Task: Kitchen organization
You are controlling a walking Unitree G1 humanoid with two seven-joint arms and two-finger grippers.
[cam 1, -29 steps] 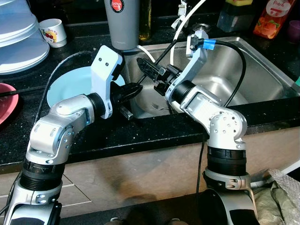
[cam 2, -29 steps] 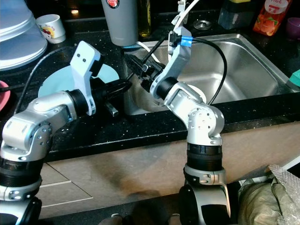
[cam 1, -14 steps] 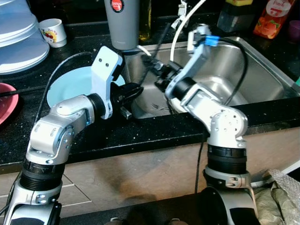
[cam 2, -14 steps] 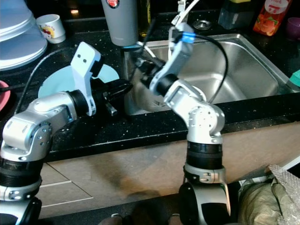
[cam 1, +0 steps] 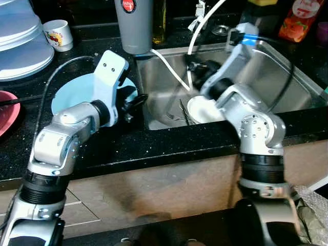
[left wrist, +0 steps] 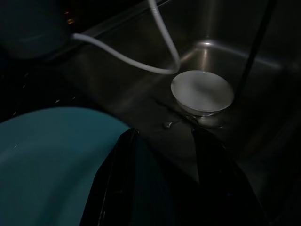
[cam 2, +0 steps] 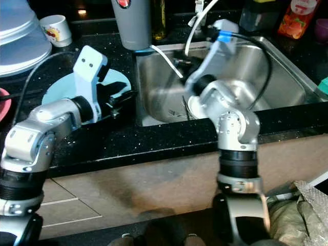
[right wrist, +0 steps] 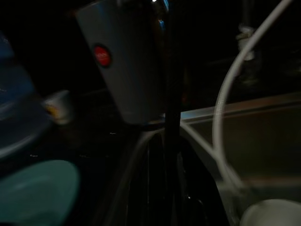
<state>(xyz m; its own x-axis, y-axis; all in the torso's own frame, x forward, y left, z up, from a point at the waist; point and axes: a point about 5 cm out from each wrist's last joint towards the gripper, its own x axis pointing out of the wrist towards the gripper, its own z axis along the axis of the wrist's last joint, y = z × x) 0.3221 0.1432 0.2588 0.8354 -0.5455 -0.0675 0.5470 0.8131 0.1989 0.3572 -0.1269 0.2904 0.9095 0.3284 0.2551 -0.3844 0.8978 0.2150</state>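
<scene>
Up at the back of the black bench (cam 1: 154,148) stands a grey tumbler (cam 1: 134,25) with a round red badge; its white lettering is too small to read from the head views and blurred in the right wrist view. A red juice carton (cam 1: 299,19) at the far right carries fruit pictures and a word I cannot make out, and the white mug (cam 1: 57,35) at the far left has a small coloured print.

A white bowl (cam 1: 202,110) sits upright on the floor of the steel sink (cam 1: 287,66), near its front wall, with a fork (cam 1: 177,117) lying just beside it. A white hose (cam 1: 174,74) runs slantwise down into the sink.

The left end effector (left wrist: 162,174) hovers over the near edge of a light blue plate (cam 1: 77,95) lying flat on the bench beside the sink; its fingers (left wrist: 113,179) stand apart and hold nothing. The right end effector (cam 1: 195,66) is over the sink, above the bowl, gripping a thin dark rod (right wrist: 170,113) that points upward; I cannot tell what it is.
</scene>
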